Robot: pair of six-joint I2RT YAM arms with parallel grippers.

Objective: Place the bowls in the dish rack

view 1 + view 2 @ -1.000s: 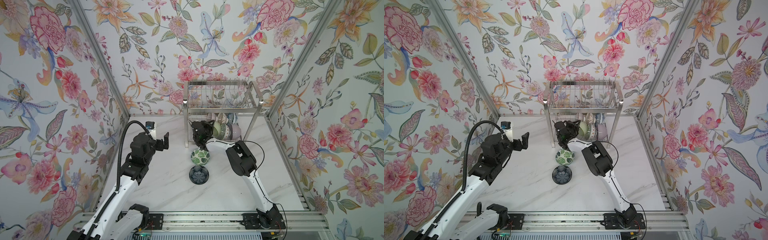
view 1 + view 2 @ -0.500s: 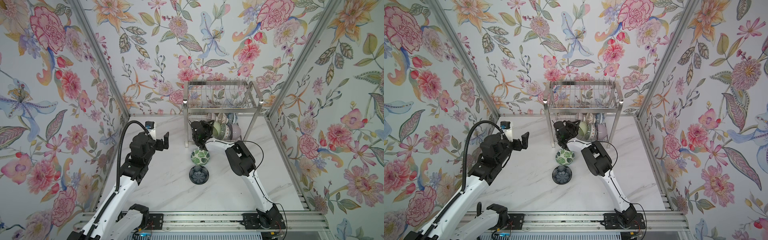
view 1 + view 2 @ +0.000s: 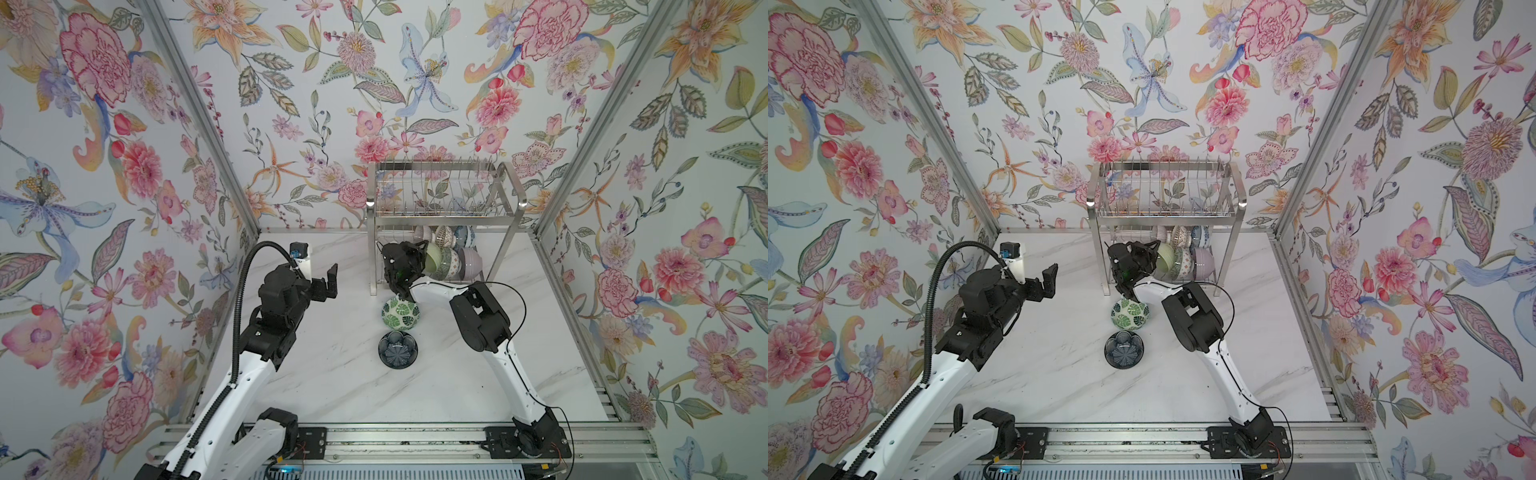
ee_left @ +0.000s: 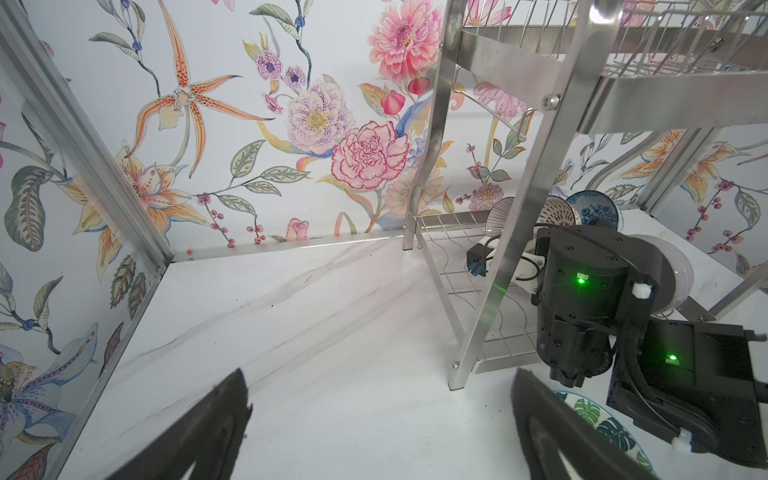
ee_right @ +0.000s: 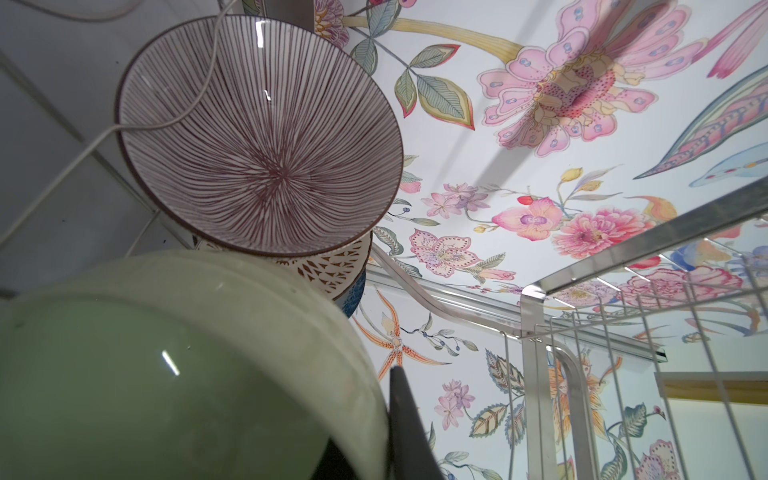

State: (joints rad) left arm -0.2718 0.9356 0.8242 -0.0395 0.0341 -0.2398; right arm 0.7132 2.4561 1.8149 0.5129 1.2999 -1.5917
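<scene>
Leftmost, the black left gripper hangs with jaws spread wide over the white marble table. Two round ceramic bowls sit mid-table: one green leaf-patterned bowl and one glossy navy bowl. Rightward, the shiny two-tier steel wire dish rack holds six bowls on its lower tier. There the right gripper pinches the rim of the smooth pale green bowl.

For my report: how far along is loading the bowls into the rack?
Done: five bowls stand in the dish rack, lower tier. In hand: the right tool grips the pale green bowl there. Left: the green leaf bowl and the navy bowl on the table.
</scene>
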